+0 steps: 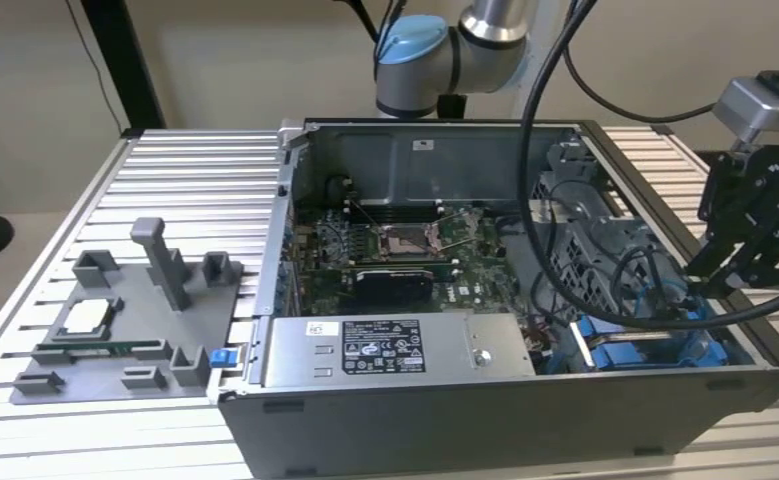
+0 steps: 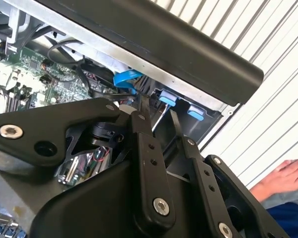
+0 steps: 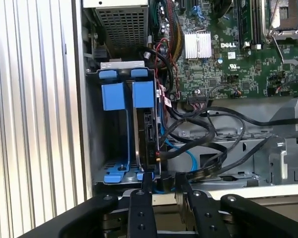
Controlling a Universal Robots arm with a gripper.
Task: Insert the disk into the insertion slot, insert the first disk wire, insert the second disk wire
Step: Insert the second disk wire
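Disk [image 3: 148, 133] first: in the first wrist view it stands on edge in the insertion slot [image 3: 111, 146], straight ahead of the gripper [image 3: 164, 179]. Its dark side and bright blue carrier frame [image 3: 144, 94] show (the label is turned out of sight). It looks fully seated, level with a second blue carrier [image 3: 113, 96] beside it that looks empty. So I judge the first step done and a wire step in hand. The fingers stand a little apart, and I see nothing gripped between them. They hover at the near end of the disk, where a blue cable [image 3: 188, 159] and a bundle of black cables [image 3: 208, 130] run off to one side of the tool. I cannot tell whether any plug already sits in the disk's end.

In the second wrist view the fingers show the same narrow gap, with two blue tabs [image 2: 167, 97] just beyond the tips and the motherboard [image 2: 35, 74] off to the left.

In the exterior view the gripper hangs over one end of the open case [image 1: 496, 420], well apart from the power-supply box [image 1: 389, 350].

By my judgement, the next move calls for a plug held square to its socket and a straight push, since the cables crowd close to the fingers.
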